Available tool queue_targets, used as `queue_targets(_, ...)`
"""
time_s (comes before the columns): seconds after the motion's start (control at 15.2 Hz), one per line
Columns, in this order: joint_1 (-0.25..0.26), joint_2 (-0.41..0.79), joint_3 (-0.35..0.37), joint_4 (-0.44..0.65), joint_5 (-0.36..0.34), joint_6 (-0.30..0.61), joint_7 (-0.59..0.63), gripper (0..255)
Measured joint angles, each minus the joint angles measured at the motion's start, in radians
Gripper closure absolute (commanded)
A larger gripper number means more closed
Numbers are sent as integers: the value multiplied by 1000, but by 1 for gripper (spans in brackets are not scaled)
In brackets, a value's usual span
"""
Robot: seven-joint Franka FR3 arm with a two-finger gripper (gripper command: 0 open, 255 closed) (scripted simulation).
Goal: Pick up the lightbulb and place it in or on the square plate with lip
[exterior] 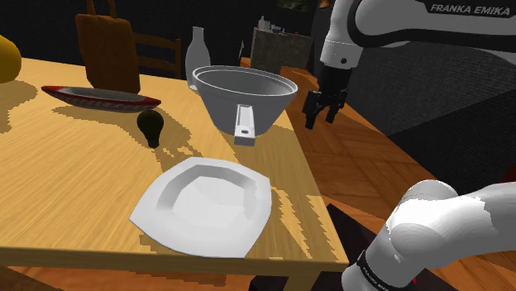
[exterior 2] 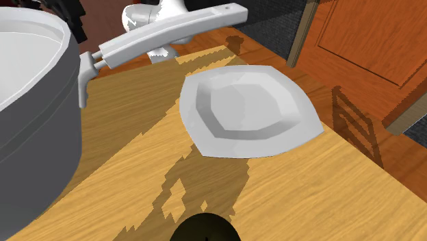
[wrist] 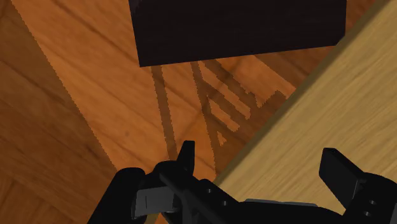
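Lightbulb (exterior: pixel 150 126) and plate both rest on the wooden table (exterior: pixel 66 190), and we see the bulb as a small dark shape lying apart from everything else. In the shoulder view it is at about ten o'clock from the square plate with lip (exterior: pixel 207 202), which is drawn plain white and sits near the table's near edge. At between two and three o'clock from the bulb stands a large grey pot (exterior: pixel 248 93) whose handle points toward six o'clock, ending just short of the plate. A red-rimmed dish (exterior: pixel 99 97) lies at about ten o'clock from the bulb, and a pale bottle (exterior: pixel 197 51) stands behind the pot. In the second exterior view we find the plate (exterior 2: pixel 246 106) at the middle, the pot (exterior 2: pixel 34 103) at nine o'clock of it, and the bulb (exterior 2: pixel 205 229) cut by the frame at six o'clock. The gripper (exterior: pixel 321 120) hangs beyond the table's side edge, at about two o'clock from the plate and well apart from the bulb. In the wrist view the gripper (wrist: pixel 261 159) has its jaws spread wide with nothing between them, above the table's edge (wrist: pixel 331 108) and the wooden floor (wrist: pixel 76 95).
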Motion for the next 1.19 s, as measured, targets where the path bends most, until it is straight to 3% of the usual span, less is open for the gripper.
queue_targets(0.59,47,192,78,140,89,36,85,0)
queue_targets(1.19,100,476,188,397,166,54,210,0)
